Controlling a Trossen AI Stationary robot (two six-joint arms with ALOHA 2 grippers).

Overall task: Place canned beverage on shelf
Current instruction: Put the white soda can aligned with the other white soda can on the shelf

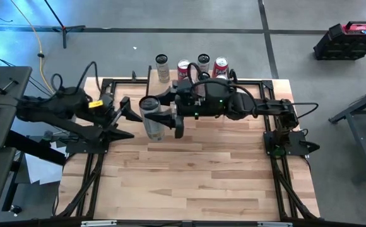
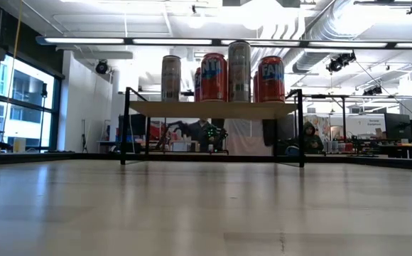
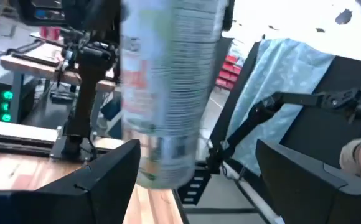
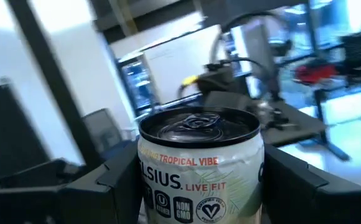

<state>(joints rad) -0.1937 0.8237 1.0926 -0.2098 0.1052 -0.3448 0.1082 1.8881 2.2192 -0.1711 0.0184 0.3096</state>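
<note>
Gripping the Celsius can (image 1: 151, 118) above the counter (image 1: 189, 176), the right gripper (image 1: 170, 120) has its fingers closed on it; the left gripper (image 1: 127, 111) stands open beside it, short of the shelf (image 2: 213, 109).

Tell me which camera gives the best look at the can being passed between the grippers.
The right wrist view: the white slim aluminium can fills it, lid and printed label legible. The left wrist view shows only its blurred side; the high view shows it small between both arms; the low view misses it.
</note>
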